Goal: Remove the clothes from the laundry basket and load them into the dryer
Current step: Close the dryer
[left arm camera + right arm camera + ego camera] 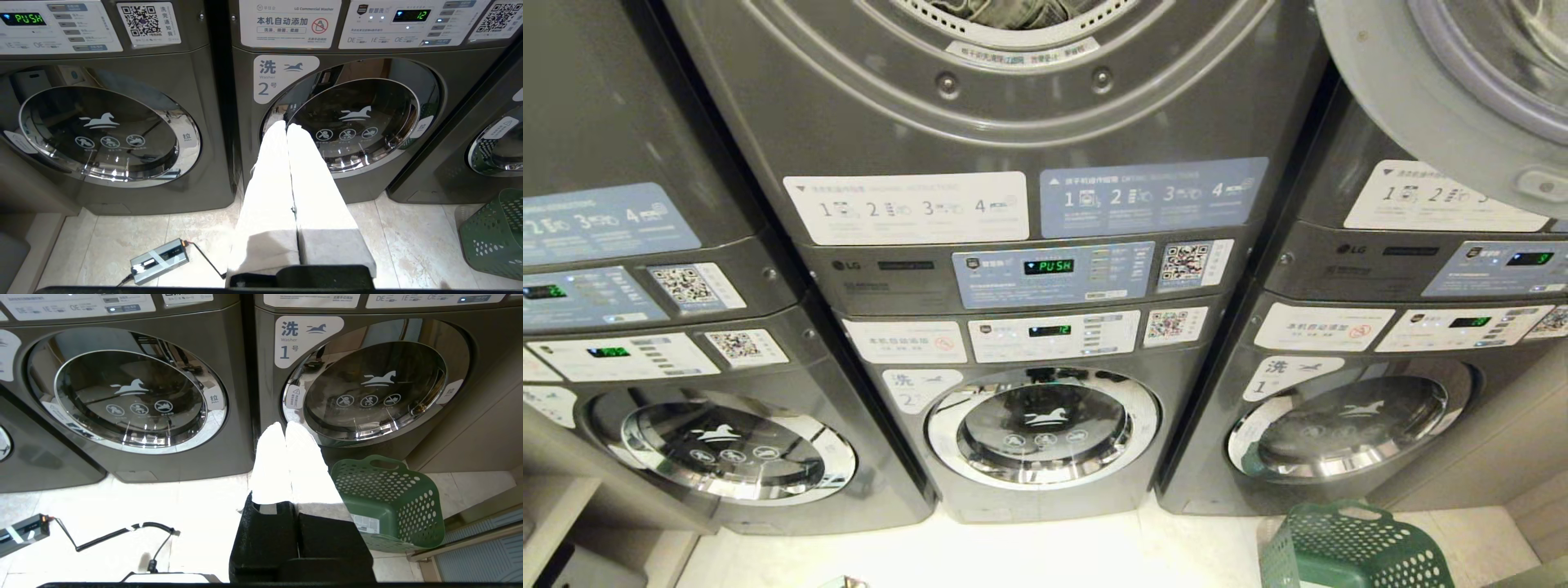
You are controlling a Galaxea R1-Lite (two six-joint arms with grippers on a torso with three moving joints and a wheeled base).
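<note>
The green laundry basket (1347, 551) stands on the floor at the lower right, in front of washer no. 1 (367, 392). No clothes show inside the basket (388, 498). The middle dryer's drum (1005, 16) is open at the top edge, with crumpled clothes inside. Its round door (1445, 82) hangs open to the right. My left gripper (286, 124) hangs shut and holds nothing in front of washer no. 2 (351, 122). My right gripper (284, 425) is shut and holds nothing just left of the basket. Neither arm shows in the head view.
Three grey washer-dryer stacks fill the wall ahead. A grey power unit (159, 261) with a black cable (118, 533) lies on the pale tiles to the left. A low shelf (556, 523) is at the far left, and a door threshold (470, 539) lies right of the basket.
</note>
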